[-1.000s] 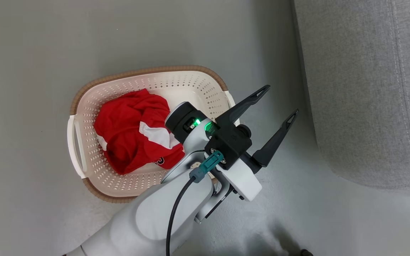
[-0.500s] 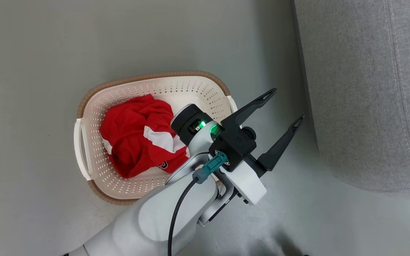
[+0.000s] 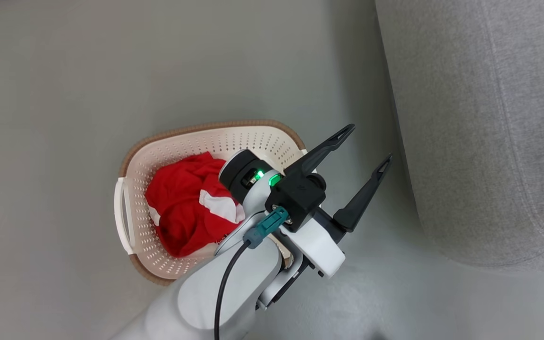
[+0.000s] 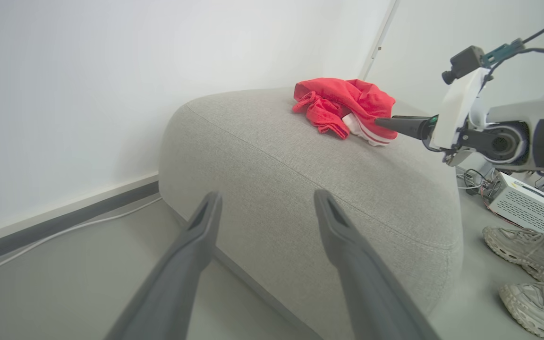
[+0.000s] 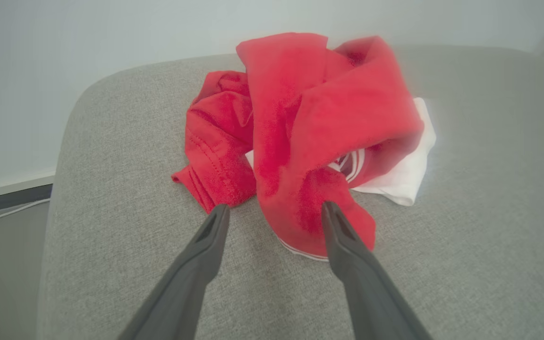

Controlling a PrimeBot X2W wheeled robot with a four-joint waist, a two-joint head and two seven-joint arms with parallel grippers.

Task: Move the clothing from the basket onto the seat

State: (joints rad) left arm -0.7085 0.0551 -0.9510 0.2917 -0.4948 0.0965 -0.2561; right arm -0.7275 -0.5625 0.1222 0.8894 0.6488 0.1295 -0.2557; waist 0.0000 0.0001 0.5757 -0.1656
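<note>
Fingers of your right claw stand spread wide over the seat, pinching nothing. Just beyond them a red garment lies crumpled on the grey cushion, with a white patch showing at its right side and white stripe trim along its near hem. Your right-hand finger overlaps that near hem; you cannot tell from the right wrist view whether it touches the cloth. The other finger sits over bare upholstery just beside the garment's left fold. The cloth looks a little blurred.

From the left wrist view you see the same garment on top of the seat, toward its far end, with the tip of a right claw finger against its white-trimmed edge. Near the seat's right side, on the floor, lie a pair of pale shoes.

Your left claw is spread too and holds nothing. In the head view it hangs over the floor between the basket and the seat, its fingers pointing toward the seat's rounded edge.

A second red garment with a white patch lies bunched inside the basket, which stands on the floor to the left of the seat. Your left arm hides the basket's near right corner.
</note>
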